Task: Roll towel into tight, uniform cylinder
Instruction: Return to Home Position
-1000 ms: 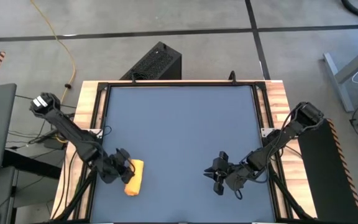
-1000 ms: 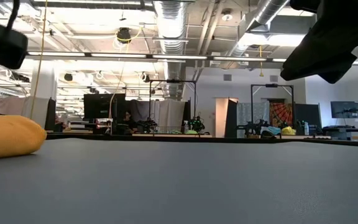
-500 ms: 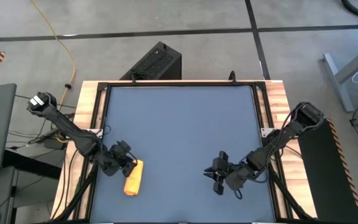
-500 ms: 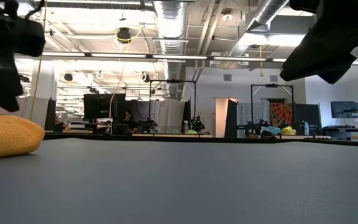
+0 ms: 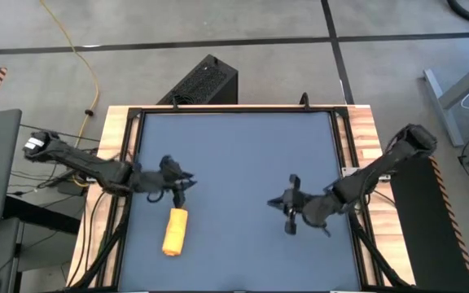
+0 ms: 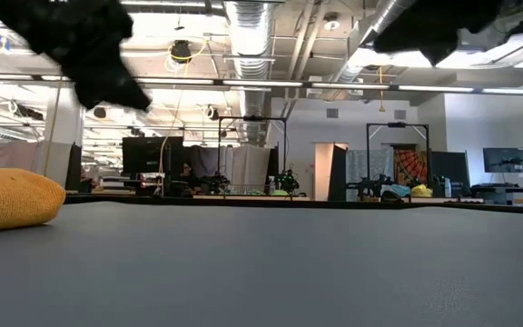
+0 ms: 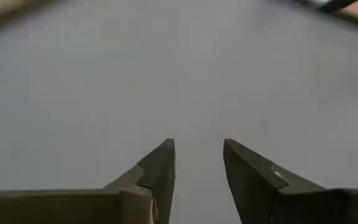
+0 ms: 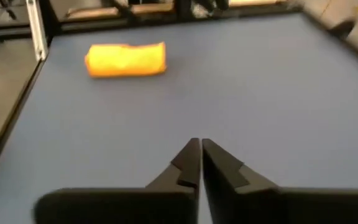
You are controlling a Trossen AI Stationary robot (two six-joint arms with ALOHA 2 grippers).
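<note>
1. Towel (image 5: 175, 231) lies rolled nr left edge of blue mat (image 5: 243, 155), untouched; roll looks done.
2. Left gripper (image 5: 181, 181) hangs just beside it, part-open, empty, w/ nothing to hold.
3. Right gripper (image 5: 287, 213) well apart, fingers closed, empty.

L claw (image 5: 178, 181) off towel (image 5: 175, 231), pulled away; R claw (image 5: 277, 203) raised.

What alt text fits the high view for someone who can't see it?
The towel, rolled into a short yellow cylinder, lies at the lower left of the dark blue mat, touched by neither gripper. The left gripper sits just above it in the picture; the right gripper is over the mat's right half.
</note>
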